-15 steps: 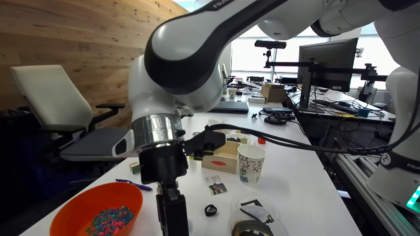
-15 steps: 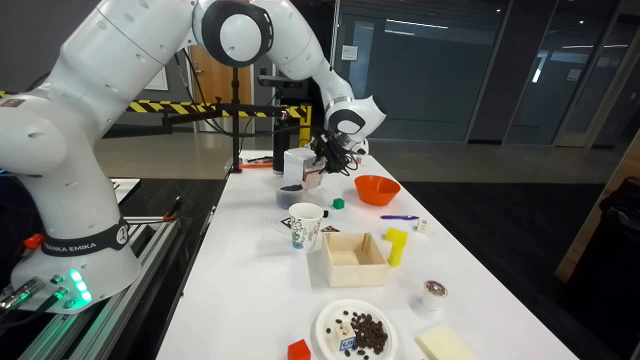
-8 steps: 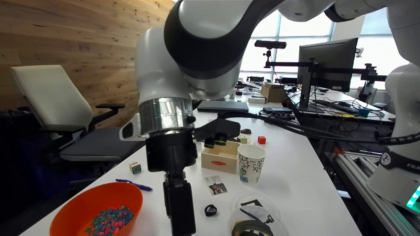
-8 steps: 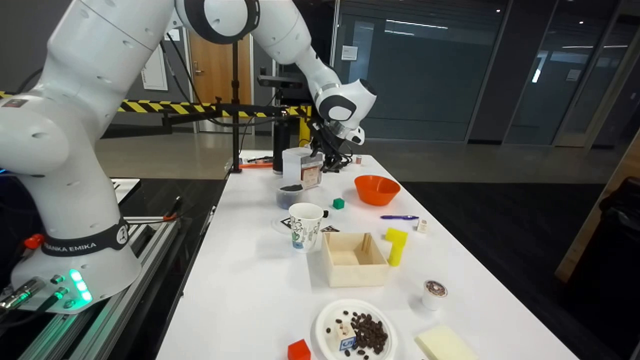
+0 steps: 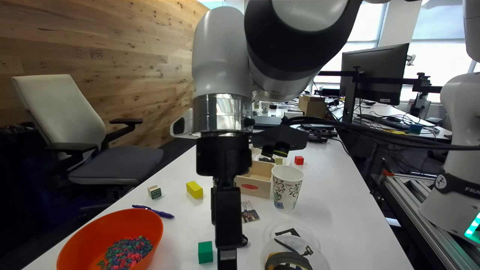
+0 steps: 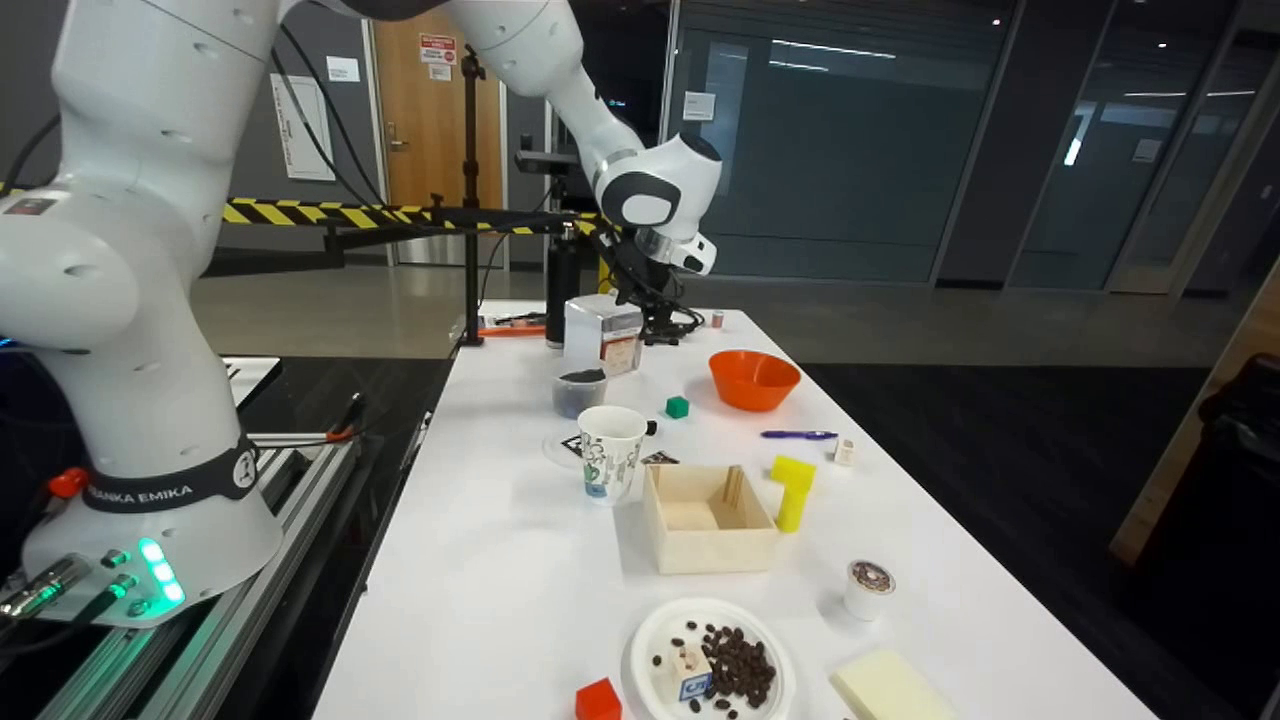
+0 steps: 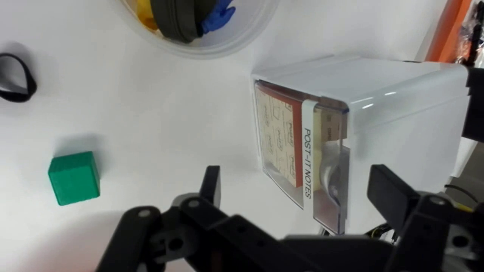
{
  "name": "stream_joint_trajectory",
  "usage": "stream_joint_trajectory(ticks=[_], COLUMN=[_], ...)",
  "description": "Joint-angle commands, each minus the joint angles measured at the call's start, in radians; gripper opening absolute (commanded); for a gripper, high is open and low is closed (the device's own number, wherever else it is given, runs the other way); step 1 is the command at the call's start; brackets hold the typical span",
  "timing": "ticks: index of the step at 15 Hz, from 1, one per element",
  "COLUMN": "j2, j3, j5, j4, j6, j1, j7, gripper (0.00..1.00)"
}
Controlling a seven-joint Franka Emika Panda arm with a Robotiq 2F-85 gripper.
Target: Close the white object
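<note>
The white object is a white box (image 7: 401, 98) with a clear front drawer (image 7: 331, 204) marked POST-IT NOTES. Packs of notes show through it; whether the drawer sits fully in, I cannot tell. In an exterior view the white box (image 6: 588, 330) stands at the far end of the table, beside my gripper (image 6: 660, 325). In the wrist view my gripper (image 7: 298, 185) is open, its fingers spread to either side of the drawer front. No contact with the box is visible. From another side, an exterior view shows only the dark gripper (image 5: 227, 228), without the box.
A clear round tub (image 7: 206, 53) and a green block (image 7: 73, 177) lie near the box. An orange bowl (image 6: 755, 380) stands nearby. Behind the box rises a black cylinder (image 6: 562, 300). A paper cup (image 6: 610, 455) and wooden box (image 6: 715, 550) stand further along the table.
The arm has shifted rightward in one exterior picture and leftward in the opposite one, uncovering the green and yellow blocks. The gripper's jaws have widened. The box has barely shifted.
</note>
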Motion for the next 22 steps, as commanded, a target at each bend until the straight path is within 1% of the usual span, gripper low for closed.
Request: stream_joint_trajectory(ticks=[1, 3, 5, 7, 9, 10, 11, 22], j2=[-0.104, -0.151, -0.205, -0.256, -0.305, -0.215, -0.228, -0.219], j3=[-0.016, -0.015, -0.028, -0.039, -0.039, -0.036, -0.037, -0.036], j5=[-0.029, -0.004, -0.001, 0.01, 0.055, 0.014, 0.012, 0.012], j4=[-0.141, -0.205, -0.27, -0.333, -0.405, -0.3, -0.317, -0.312], j6=[0.067, 0.064, 0.061, 0.089, 0.145, 0.09, 0.095, 0.095], j1=[0.01, -0.004, -0.002, -0.002, -0.008, -0.01, -0.01, -0.01], j7=[0.131, 0.176, 0.269, 0.359, 0.412, 0.353, 0.359, 0.359], gripper=[1.0, 1.0, 1.0, 1.0, 1.0, 1.0, 1.0, 1.0])
